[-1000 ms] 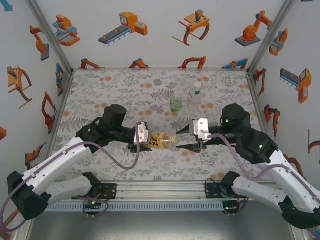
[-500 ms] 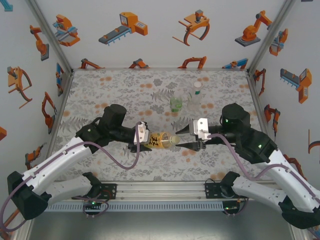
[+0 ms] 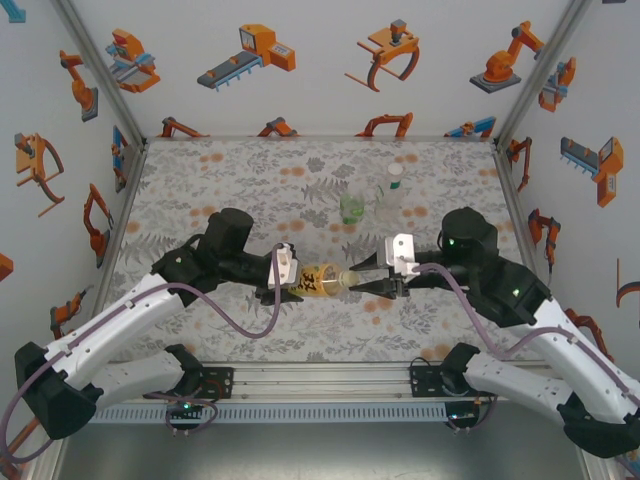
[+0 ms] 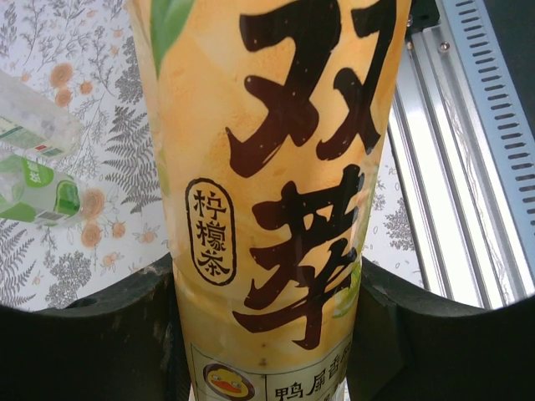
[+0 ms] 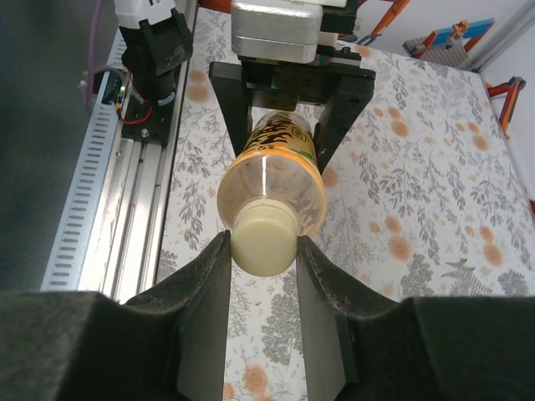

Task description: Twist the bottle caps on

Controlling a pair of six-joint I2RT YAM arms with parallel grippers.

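Cap-tightening is in hand: the left gripper (image 3: 283, 277) clamps the tea bottle (image 3: 318, 280) sideways at frame centre, and the right gripper (image 3: 368, 284) pinches its pale cap (image 5: 266, 241) at the neck. Next needs a wrist roll about the bottle's axis. A green bottle (image 3: 352, 208) and a clear bottle (image 3: 390, 195) stand above, close together; the metal rail (image 3: 320, 378) runs below

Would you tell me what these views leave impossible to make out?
Right wrist: neck threads of the tea bottle, hidden by the pale cap and the right gripper.
Left wrist: its mouth, cut off by the top edge.
Top external: closures on the green bottle and clear bottle, too small.
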